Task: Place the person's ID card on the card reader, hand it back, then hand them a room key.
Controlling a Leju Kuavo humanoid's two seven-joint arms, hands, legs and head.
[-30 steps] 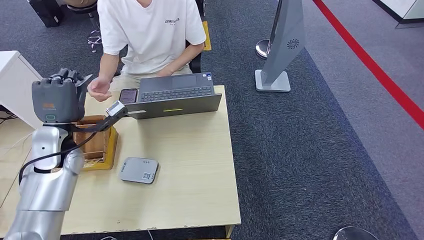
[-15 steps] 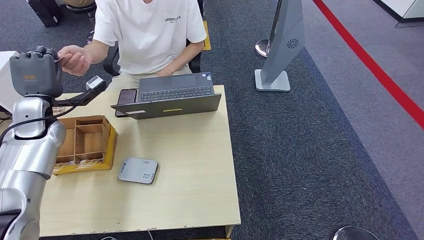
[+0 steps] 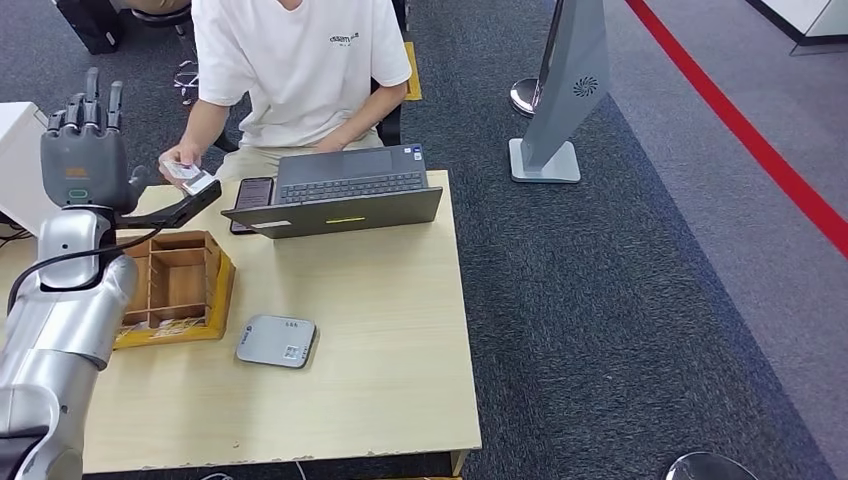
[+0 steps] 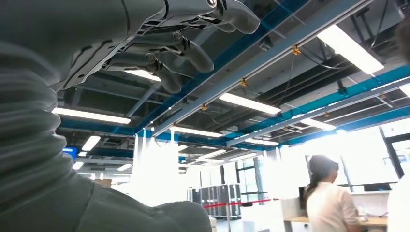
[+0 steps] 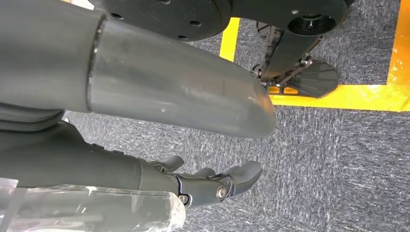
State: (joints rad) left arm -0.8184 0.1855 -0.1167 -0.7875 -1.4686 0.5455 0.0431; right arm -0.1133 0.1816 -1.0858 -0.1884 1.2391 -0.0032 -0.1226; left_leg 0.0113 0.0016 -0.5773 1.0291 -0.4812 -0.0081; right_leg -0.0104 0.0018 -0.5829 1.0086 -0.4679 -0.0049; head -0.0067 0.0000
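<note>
The left hand [image 3: 82, 150] now stands raised with fingers spread and empty. The person's hand [image 3: 180, 160] has taken the card [image 3: 188, 176] down near the laptop [image 3: 340, 195]. The right hand [image 5: 212, 183] hangs with fingers apart, holding nothing.

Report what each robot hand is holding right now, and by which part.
Nothing. The left robot hand is raised with its fingers straight and apart, empty. The right robot hand hangs over the floor, fingers loosely extended, holding nothing.

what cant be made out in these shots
- Card in the person's hand, head view: too small to tell ID card from room key.
- Wooden tray, head view: left arm hides part; contents unclear.
- Card reader, head view: markings too small.
- Left hand, head view: palm faces away.
</note>
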